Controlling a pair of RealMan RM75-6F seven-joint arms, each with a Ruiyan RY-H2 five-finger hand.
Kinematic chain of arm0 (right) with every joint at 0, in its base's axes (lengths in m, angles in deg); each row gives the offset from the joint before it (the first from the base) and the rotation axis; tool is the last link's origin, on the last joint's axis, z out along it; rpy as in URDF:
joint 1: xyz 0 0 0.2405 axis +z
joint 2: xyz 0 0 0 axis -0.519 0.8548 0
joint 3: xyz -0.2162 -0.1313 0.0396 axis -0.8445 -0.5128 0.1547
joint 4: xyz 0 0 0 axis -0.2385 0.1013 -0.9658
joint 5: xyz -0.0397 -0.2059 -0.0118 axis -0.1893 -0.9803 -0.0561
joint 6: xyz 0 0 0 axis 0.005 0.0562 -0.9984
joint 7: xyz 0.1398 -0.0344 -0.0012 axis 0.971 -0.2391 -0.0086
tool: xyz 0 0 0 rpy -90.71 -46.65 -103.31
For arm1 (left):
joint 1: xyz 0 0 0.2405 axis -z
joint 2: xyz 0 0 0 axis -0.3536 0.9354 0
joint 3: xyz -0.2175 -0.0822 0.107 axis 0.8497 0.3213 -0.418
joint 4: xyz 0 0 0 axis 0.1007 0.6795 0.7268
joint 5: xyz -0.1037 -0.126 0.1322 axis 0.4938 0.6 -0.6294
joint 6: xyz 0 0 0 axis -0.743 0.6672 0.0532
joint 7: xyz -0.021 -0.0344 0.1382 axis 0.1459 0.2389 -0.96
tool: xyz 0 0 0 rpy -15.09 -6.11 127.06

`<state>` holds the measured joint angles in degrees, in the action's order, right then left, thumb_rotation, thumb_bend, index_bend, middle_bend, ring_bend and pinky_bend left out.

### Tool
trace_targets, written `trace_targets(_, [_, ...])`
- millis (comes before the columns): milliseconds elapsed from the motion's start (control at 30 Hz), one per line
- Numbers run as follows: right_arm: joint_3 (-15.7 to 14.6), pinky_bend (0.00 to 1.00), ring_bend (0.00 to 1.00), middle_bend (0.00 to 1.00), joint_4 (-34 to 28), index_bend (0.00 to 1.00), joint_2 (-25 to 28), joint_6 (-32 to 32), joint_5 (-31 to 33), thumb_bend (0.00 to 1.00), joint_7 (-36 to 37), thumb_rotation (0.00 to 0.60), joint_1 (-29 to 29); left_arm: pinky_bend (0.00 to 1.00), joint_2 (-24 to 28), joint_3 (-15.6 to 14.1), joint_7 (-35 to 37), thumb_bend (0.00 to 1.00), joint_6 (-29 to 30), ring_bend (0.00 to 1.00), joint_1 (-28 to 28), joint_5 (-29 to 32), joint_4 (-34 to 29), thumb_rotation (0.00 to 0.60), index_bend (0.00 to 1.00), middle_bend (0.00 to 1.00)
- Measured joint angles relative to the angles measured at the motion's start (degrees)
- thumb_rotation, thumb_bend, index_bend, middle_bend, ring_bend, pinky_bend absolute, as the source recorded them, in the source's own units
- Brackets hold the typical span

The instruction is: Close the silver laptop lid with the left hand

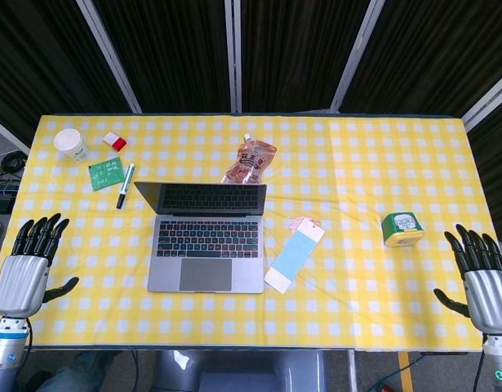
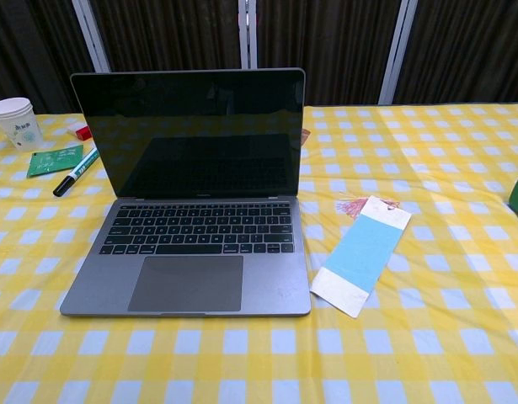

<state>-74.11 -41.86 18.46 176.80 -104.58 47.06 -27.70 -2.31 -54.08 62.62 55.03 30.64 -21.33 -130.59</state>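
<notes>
1. The silver laptop (image 1: 207,243) sits lid-up on the yellow checked tablecloth (image 1: 373,171).
2. The left hand (image 1: 24,269) hangs empty, fingers spread, well left of it.
3. The right hand (image 1: 481,273) is likewise empty and spread.

The left hand (image 1: 26,265) and right hand (image 1: 483,273) have silver metal backs, black fingers and grey wrists.

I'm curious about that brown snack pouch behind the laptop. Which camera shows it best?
The head view: the brown snack pouch lies in full sight behind the open silver laptop. In the chest view the laptop's screen hides nearly all of it.
</notes>
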Motion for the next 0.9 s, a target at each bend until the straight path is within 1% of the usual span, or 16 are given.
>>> trace_targets(267, [-0.37, 0.00, 0.00, 0.00, 0.43, 0.00, 0.26, -0.27, -0.87, 0.00, 1.31, 0.600, 0.21, 0.00, -0.09, 0.27, 0.40, 0.00, -2.05, 0.00, -0.18, 0.87, -0.15, 0.600, 0.00, 0.00])
trace_targets(333, [-0.34, 0.00, 0.00, 0.00, 0.41, 0.00, 0.32, -0.16, -0.87, 0.00, 1.64, 0.600, 0.19, 0.00, -0.13, 0.36, 1.02, 0.06, -2.85, 0.00, 0.06, 0.97, -0.29, 0.600, 0.00, 0.00])
trace_targets(433, [-0.28, 0.00, 0.00, 0.00, 0.38, 0.00, 0.45, -0.22, -0.66, 0.00, 2.19, 0.600, 0.17, 0.00, 0.07, 0.85, 2.20, 0.30, -4.91, 0.00, 1.20, 1.24, -1.11, 0.600, 0.00, 0.00])
trace_targets(500, [-0.24, 0.00, 0.00, 0.00, 0.38, 0.00, 0.53, -0.50, -0.52, 0.00, 2.48, 0.600, 0.26, 0.00, 0.67, 1.55, 2.57, 0.54, -7.18, 0.00, 2.65, 1.63, -2.02, 0.600, 0.00, 0.00])
trace_targets(533, [-0.22, 0.00, 0.00, 0.00, 0.38, 0.00, 0.55, -0.64, -0.41, 0.00, 2.51, 0.600, 0.31, 0.00, 1.23, 2.29, 2.70, 0.62, -9.08, 0.00, 3.96, 2.05, -2.79, 0.600, 0.00, 0.00])
trace_targets(600, [-0.11, 0.00, 0.00, 0.00, 0.30, 0.00, 0.56, -0.88, -0.04, 0.00, 2.62, 0.600, 0.39, 0.00, 2.11, 3.83, 2.78, 0.86, -12.33, 0.00, 6.42, 3.02, -4.08, 0.600, 0.00, 0.00])
trace_targets(667, [0.03, 0.00, 0.00, 0.00, 0.29, 0.00, 0.51, -1.17, 0.50, 0.00, 2.72, 0.600, 0.45, 0.00, 3.04, 6.27, 2.88, 0.97, -16.53, 0.00, 9.90, 4.75, -5.47, 0.600, 0.00, 0.00])
trace_targets(700, [0.12, 0.00, 0.00, 0.00, 0.33, 0.00, 0.49, -1.50, 0.95, 0.00, 2.76, 0.600, 0.51, 0.00, 3.38, 7.47, 2.93, 1.00, -18.39, 0.00, 11.53, 5.69, -5.98, 0.600, 0.00, 0.00])
trace_targets(833, [0.41, 0.00, 0.00, 0.00, 0.71, 0.00, 0.39, -2.74, 2.30, 0.00, 2.87, 0.600, 0.80, 0.00, 4.51, 13.37, 3.01, 1.00, -26.21, 0.00, 19.04, 11.41, -7.39, 0.600, 0.00, 0.00])
trace_targets(900, [0.54, 0.00, 0.00, 0.00, 0.93, 0.00, 0.31, -3.29, 2.83, 0.00, 2.94, 0.600, 0.97, 0.00, 4.74, 15.41, 2.70, 1.00, -28.88, 0.00, 21.75, 14.40, -7.49, 0.600, 0.00, 0.00])
